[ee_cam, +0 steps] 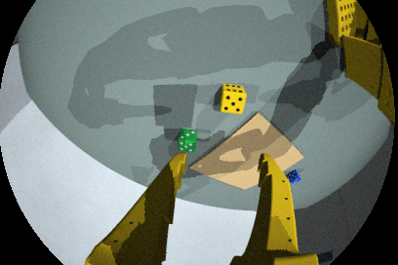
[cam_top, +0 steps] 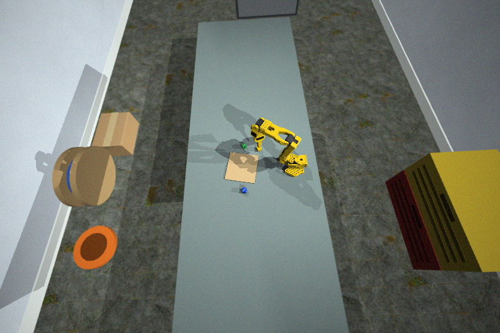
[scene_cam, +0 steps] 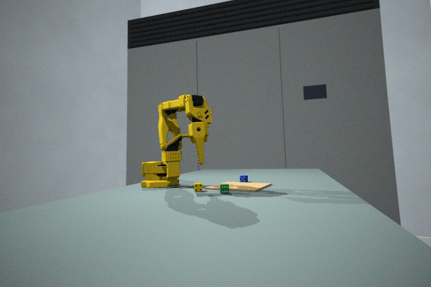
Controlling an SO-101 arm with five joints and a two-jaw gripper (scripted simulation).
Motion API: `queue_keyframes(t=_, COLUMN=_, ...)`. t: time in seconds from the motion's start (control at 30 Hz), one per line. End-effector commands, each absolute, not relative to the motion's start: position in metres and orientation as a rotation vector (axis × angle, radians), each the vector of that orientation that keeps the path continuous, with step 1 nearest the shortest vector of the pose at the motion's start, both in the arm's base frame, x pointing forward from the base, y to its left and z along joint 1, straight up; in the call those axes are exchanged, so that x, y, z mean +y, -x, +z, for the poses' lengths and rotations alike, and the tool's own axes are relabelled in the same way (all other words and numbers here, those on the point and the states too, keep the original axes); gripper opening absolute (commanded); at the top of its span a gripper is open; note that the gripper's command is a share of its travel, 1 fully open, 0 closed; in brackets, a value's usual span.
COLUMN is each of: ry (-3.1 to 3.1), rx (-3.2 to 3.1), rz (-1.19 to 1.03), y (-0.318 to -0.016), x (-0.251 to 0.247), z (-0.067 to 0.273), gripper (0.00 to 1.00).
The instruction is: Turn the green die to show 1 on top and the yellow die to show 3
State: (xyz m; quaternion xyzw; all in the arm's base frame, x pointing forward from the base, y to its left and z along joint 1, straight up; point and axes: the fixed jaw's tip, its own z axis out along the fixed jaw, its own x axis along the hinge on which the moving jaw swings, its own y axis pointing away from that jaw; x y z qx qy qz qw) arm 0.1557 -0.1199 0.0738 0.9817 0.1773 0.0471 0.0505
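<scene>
On the tabletop (cam_top: 258, 79), none of the three dice sits on the mat (cam_top: 241, 167) yet, so as far as can be judged the task is barely begun. From the top view the green die (cam_top: 244, 145) lies just off the mat's far edge, near the middle of that edge; the blue die (cam_top: 243, 190) lies just off the near edge. The yellow die (scene_cam: 198, 187) is hidden beneath the arm in that view, but the exterior view shows it on the bare tabletop between the robot's base and the mat, close to the green die and not touching it.

Above them hangs the end effector (scene_cam: 200, 158), pointing down and well clear of the surface. Its jaws stand partly apart, a moderate gap, with nothing between them; the wrist view shows only tabletop, mat and the pale background beyond the table through the gap. In that view the yellow die appears beyond the jaws with several pips on the visible faces, but which number is up on either die is too small to read with confidence.

Left to do, by my reading: pick and reorient the green die to show 1, do the same for yellow to show 3, set both wholly on the mat, release, and leave blue untouched. The mat appears to lie flat.
</scene>
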Motion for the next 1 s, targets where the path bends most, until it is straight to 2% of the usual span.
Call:
queue_keyframes(t=0.0, ry=-3.025, rx=0.544, rz=0.096, y=-0.1553, x=-0.1220, z=0.0669, gripper=0.28)
queue_keyframes(t=0.97, ry=-3.071, rx=0.544, rz=0.032, y=-0.1481, x=-0.1214, z=0.0602, gripper=0.28)
